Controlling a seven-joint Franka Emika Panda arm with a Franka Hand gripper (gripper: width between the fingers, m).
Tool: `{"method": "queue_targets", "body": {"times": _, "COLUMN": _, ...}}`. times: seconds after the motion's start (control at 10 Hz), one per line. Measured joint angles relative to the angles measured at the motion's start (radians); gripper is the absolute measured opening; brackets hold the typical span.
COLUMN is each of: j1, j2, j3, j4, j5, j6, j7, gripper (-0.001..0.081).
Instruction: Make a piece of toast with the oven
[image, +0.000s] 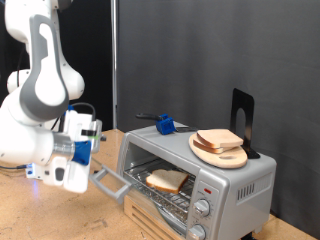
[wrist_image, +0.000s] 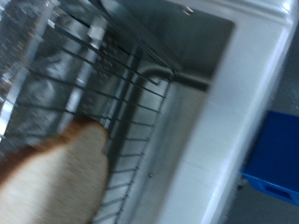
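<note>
Where the wooden table meets the exterior view's left, the gripper is seen low down, just beside the open oven door. Whether its fingers are spread or pressed together cannot be told, and nothing is seen held between them. A little farther in, the piece of toast is found lying flat on the wire rack inside the oven; in the wrist view its brown crust is seen close up on the wires. It is judged to be light, soft and easy to crumble, so it is best taken gently by its crusty edge. On top of the oven, more bread slices are stacked on a round wooden plate, with a blue block behind. No words or labels can be read.
</note>
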Motion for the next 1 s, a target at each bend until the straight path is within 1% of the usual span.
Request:
{"method": "queue_targets", "body": {"times": 0.3, "j1": 0.025, "j2": -0.096, "j3": 0.046, "j4": -0.041, "j5": 0.077, "j6": 0.008, "j7": 0.007, "gripper": 0.0808}}
{"method": "queue_targets", "body": {"times": 0.5, "j1": 0.055, "j2": -0.155, "j3": 0.093, "j4": -0.067, "j5": 0.111, "j6": 0.058, "j7": 0.075, "gripper": 0.0808}}
{"method": "queue_targets", "body": {"times": 0.6, "j1": 0.07, "j2": -0.182, "j3": 0.119, "j4": -0.076, "j5": 0.119, "j6": 0.08, "j7": 0.116, "gripper": 0.0808}}
{"method": "queue_targets", "body": {"times": 0.8, "j1": 0.095, "j2": -0.233, "j3": 0.159, "j4": -0.09, "j5": 0.123, "j6": 0.086, "j7": 0.19, "gripper": 0.0808}}
{"method": "queue_targets", "body": {"times": 0.9, "j1": 0.098, "j2": -0.264, "j3": 0.163, "j4": -0.106, "j5": 0.117, "j6": 0.082, "j7": 0.212, "gripper": 0.0808}}
{"method": "queue_targets", "body": {"times": 1.0, "j1": 0.09, "j2": -0.293, "j3": 0.156, "j4": -0.123, "j5": 0.101, "j6": 0.074, "j7": 0.229, "gripper": 0.0808}}
